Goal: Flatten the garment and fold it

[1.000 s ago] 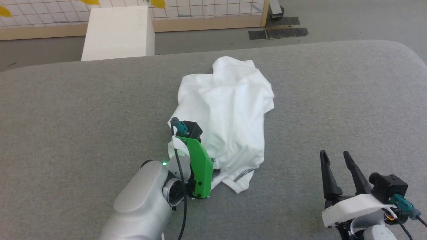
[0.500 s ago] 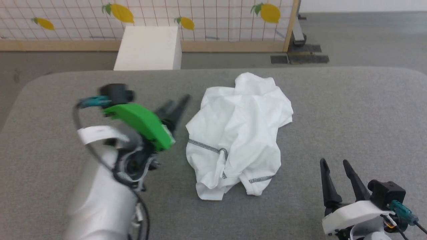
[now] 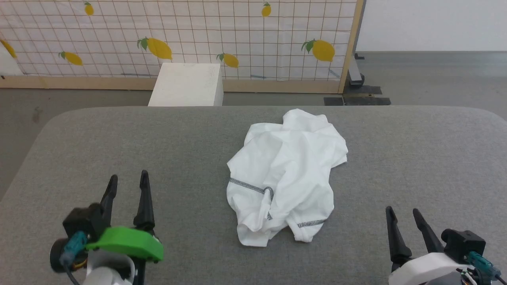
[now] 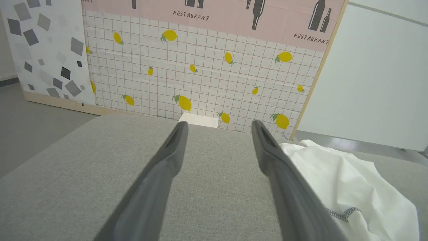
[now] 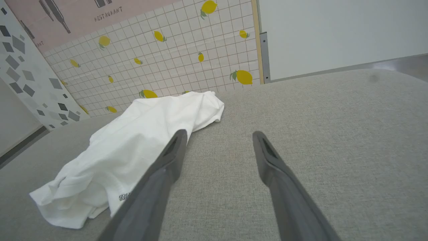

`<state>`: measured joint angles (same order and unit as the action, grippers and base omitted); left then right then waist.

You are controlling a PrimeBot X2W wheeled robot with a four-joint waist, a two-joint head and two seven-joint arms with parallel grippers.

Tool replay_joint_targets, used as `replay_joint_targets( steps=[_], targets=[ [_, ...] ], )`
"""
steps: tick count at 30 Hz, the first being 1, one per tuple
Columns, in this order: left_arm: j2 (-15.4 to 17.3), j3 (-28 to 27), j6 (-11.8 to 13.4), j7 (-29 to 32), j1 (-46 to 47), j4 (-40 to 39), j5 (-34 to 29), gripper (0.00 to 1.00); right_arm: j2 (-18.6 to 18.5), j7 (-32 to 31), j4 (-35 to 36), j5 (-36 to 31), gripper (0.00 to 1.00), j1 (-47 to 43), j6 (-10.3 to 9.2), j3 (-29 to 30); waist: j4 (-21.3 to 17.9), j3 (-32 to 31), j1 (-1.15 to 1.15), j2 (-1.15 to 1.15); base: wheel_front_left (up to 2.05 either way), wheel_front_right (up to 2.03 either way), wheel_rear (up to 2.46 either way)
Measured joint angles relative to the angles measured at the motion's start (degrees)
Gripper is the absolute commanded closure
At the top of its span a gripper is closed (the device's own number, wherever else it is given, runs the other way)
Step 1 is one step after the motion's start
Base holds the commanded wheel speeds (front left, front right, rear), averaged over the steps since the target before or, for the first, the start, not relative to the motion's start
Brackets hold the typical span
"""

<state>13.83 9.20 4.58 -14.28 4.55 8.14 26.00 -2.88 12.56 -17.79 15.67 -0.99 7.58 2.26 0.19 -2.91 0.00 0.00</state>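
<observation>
garment (image 3: 287,174): a white crumpled heap, neither flat nor folded; one dark zigzag seam (image 3: 250,186) shows on its near-left part.
place: near the middle of the grey padded surface (image 3: 138,138), between the two arms and a little farther out than them; the white box (image 3: 186,84) stands on the floor behind, well apart.
left gripper (image 3: 129,175): its fingers are spread wide and hold nothing; it is at the lower left, well apart from the cloth.
right gripper (image 3: 402,209): also spread wide and empty, at the lower right, near the cloth but not touching it.
change: a second ago the left gripper was down on the near-left edge of the cloth. It has since let go and drawn back to its side. The near edge lies differently now, with the seam turned up.
camera: the head has lifted, so more of the wall behind is in view; this shift is not a move of the cloth.
meaning: the pull rearranged the heap but, as I judge, did not spread it; flattening is at an early point.
next: probably a new grasp at an edge or corner, maybe with both arms, to pull the cloth open.
</observation>
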Motion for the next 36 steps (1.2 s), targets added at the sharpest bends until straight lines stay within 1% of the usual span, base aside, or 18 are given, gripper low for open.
replay_joint_targets(
  steps=[2, 4, 8, 11, 13, 14, 16, 19, 20, 22, 24, 28, 29, 30, 32, 36],
  targets=[
    [-0.29, -0.25, 1.37, -0.21, -2.24, -1.68, -2.50, 0.00, 0.00, -1.01, -0.07, 0.01, 0.00, -0.45, 0.00, 0.49, -0.25, -0.04, 0.00, 0.00, 0.00, 0.00, 0.00],
    [-1.27, -0.89, 2.07, -0.21, -4.15, -2.96, -3.81, 0.00, 0.00, -1.77, -0.02, 0.00, 0.00, -0.52, 0.00, 0.66, -0.50, 0.02, 0.00, 0.00, 0.00, 0.00, 0.00],
    [-3.31, -1.90, 2.10, -0.29, -6.46, -4.57, -5.33, 0.00, 0.00, -4.45, 0.00, -0.03, 0.00, -0.41, 0.00, 0.37, -0.73, 0.76, 0.00, 0.00, 0.00, 0.00, 0.00],
    [-4.41, -2.61, 1.72, -0.29, -6.64, -5.14, -6.44, 0.00, 0.00, -9.26, -0.26, -0.20, 0.00, 1.29, 0.00, -0.64, -0.67, 1.68, 0.00, 0.00, 0.00, 0.00, 0.00],
    [-5.08, -2.96, 1.22, -0.29, -6.56, -5.21, -6.79, 0.00, -0.01, -14.22, -0.76, -1.05, 0.00, 4.17, 0.00, -1.38, -0.57, 2.34, 0.00, 0.00, 0.00, 0.00, 0.00],
    [-6.08, -3.47, -0.02, -0.29, -6.33, -4.95, -7.10, 0.00, -0.05, -27.54, -2.27, -4.98, 0.00, 12.76, 0.00, -4.03, -0.19, 3.91, 0.00, 0.00, 0.00, 0.00, 0.00],
    [-6.57, -3.63, -0.79, -0.29, -5.73, -4.92, -7.40, 0.00, -0.04, -34.93, -3.77, -5.78, 0.00, 16.90, 0.00, -6.49, 0.16, 4.89, 0.00, 0.00, 0.00, 0.00, 0.00],
    [-7.05, -4.34, -1.65, -0.30, -4.15, -5.25, -7.98, 0.00, 0.08, -42.67, -6.28, -6.84, 0.00, 20.56, 0.00, -8.99, 0.96, 6.42, 0.00, 0.00, 0.00, 0.00, 0.00],
    [-7.15, -4.45, -2.02, -0.31, -3.63, -5.32, -8.27, 0.00, 0.05, -44.40, -7.12, -7.45, 0.00, 21.17, 0.00, -9.50, 1.26, 6.86, 0.00, 0.00, 0.00, 0.00, 0.00],
    [-7.81, -4.45, -2.64, -0.44, -2.56, -5.47, -9.34, 0.00, 0.02, -46.44, -8.66, -7.81, 0.00, 21.75, 0.00, -10.44, 2.28, 7.83, 0.00, 0.00, 0.00, 0.00, 0.00],
    [-8.44, -4.70, -3.05, -0.45, -1.99, -5.58, -9.64, 0.00, -0.03, -46.31, -9.40, -7.34, 0.00, 21.90, 0.00, -11.73, 3.26, 8.66, 0.00, 0.00, 0.00, 0.00, 0.00],
    [-9.04, -5.71, -3.37, -0.45, -1.84, -5.35, -9.81, 0.00, 0.01, -45.28, -11.06, -3.82, 0.00, 21.92, -0.01, -14.79, 5.05, 10.36, 0.01, 0.00, 0.00, 0.00, 0.00],
    [-9.22, -6.02, -3.46, -0.45, -1.83, -5.17, -9.81, 0.00, 0.02, -45.13, -11.28, -3.24, 0.07, 22.03, -0.01, -14.94, 5.41, 10.72, 0.00, 0.00, 0.00, 0.00, 0.00],
    [-9.36, -6.28, -3.52, -0.45, -1.84, -5.05, -9.82, 0.00, 0.03, -44.75, -11.45, -3.02, 0.50, 22.17, -0.01, -15.10, 5.66, 10.99, 0.00, 0.00, 0.00, 0.00, 0.00],
    [-9.68, -6.80, -3.59, -0.45, -1.84, -4.92, -9.82, 0.00, -0.12, -43.21, -11.49, -3.02, 1.00, 22.52, -0.01, -15.01, 6.02, 11.50, 0.00, 0.00, 0.00, 0.00, 0.00],
    [-10.01, -7.33, -4.02, -0.45, -1.84, -4.61, -10.07, 0.00, 0.08, -40.58, -11.51, -3.36, 1.00, 22.71, 0.00, -13.24, 5.70, 11.36, 0.00, 0.00, 0.00, 0.00, 0.00]
  ],
)
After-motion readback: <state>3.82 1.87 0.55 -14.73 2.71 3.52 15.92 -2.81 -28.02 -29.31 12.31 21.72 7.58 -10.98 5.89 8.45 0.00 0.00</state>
